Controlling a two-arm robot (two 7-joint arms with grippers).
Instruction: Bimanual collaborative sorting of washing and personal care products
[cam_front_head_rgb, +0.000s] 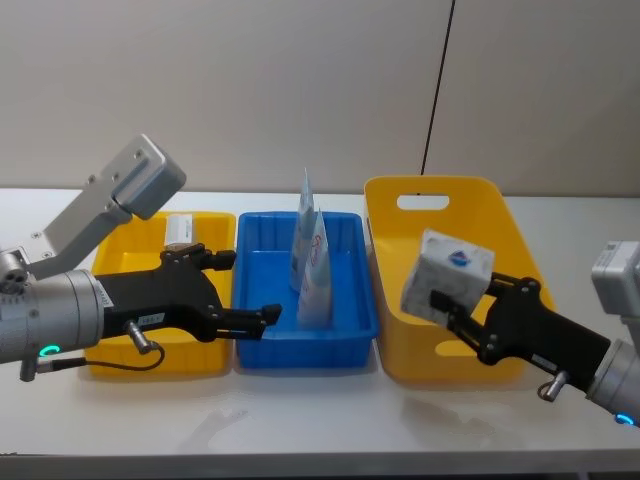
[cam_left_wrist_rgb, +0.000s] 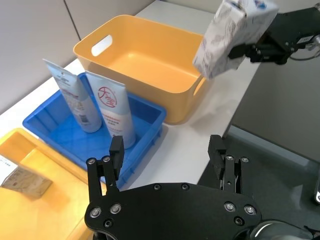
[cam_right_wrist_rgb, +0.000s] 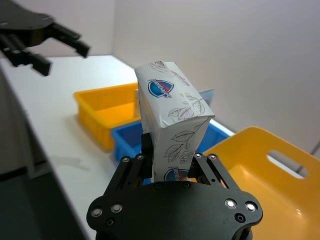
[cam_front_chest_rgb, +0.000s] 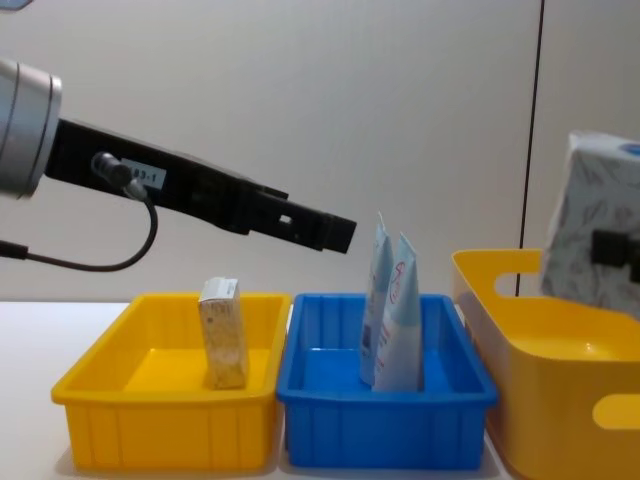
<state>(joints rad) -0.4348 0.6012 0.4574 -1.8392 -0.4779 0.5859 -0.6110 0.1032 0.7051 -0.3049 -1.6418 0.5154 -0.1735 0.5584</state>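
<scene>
The right gripper (cam_front_head_rgb: 447, 306) is clamped on one end of a pack (cam_front_head_rgb: 452, 270), held in the air at centre right of the head view, over the near left corner of the big bin (cam_front_head_rgb: 440, 186). The pack's long axis runs straight out from the fingers, and its free end tilts up and left, toward the other arm.

The left gripper (cam_front_head_rgb: 255, 287) hovers at lower left with its fingers spread and empty, over the near edge where the tray (cam_front_head_rgb: 214, 219) meets the blue bin (cam_front_head_rgb: 350, 334). Two tubes (cam_front_head_rgb: 311, 268) stand in the blue bin, and a second pack (cam_front_chest_rgb: 224, 332) stands upright in the tray.

That tray looks like the packs' home. It lies beyond the blue bin from the right arm, so the left arm is nearer. The free end offers it a place to grip.
</scene>
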